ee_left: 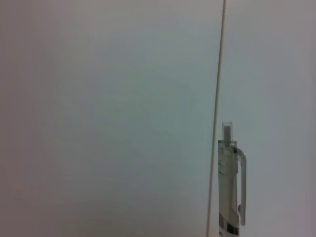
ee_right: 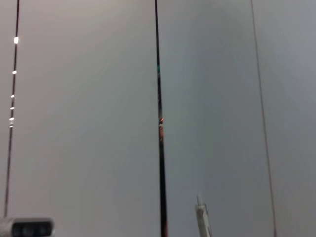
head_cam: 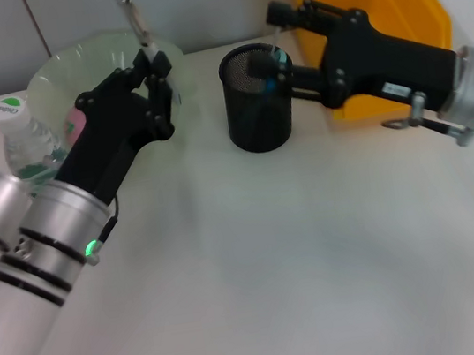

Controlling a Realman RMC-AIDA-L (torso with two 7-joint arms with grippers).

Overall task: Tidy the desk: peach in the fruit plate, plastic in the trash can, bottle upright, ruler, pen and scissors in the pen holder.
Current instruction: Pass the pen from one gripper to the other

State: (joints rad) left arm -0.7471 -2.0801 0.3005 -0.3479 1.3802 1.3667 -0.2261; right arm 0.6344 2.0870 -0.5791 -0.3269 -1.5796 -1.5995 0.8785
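Left gripper (head_cam: 154, 74) is raised over the near rim of the fruit plate (head_cam: 52, 76), fingers clamped on a pen (head_cam: 133, 16) that sticks up and away from the jaws, roughly upright with a slight tilt. Left wrist view confirms it: clear-bodied click pen (ee_left: 229, 182) with its clip and button end up, against a plain wall (ee_left: 108, 108) with a thin vertical seam right behind it. Right gripper (head_cam: 278, 62) sits at the rim of the pen holder (head_cam: 257, 98), the black mesh cup mid-table, fingertips over or just inside the opening; something bluish shows at the tips but I can't tell what it is, and the fingers are spread. Right wrist view only shows wall panels, a silver-black part at bottom left and a small pale tip (ee_right: 202, 219) at the bottom edge, too little to identify. Bottle (head_cam: 24, 138) stands upright with its green-white cap on, just beside the fruit plate and partly hidden by the left arm. A bit of pink (head_cam: 75, 121) shows in the plate behind the left gripper, likely the peach, mostly hidden. Yellow trash can (head_cam: 373, 14) is at the back, behind the right arm, just beyond the pen holder. Table (head_cam: 304, 266) is white.
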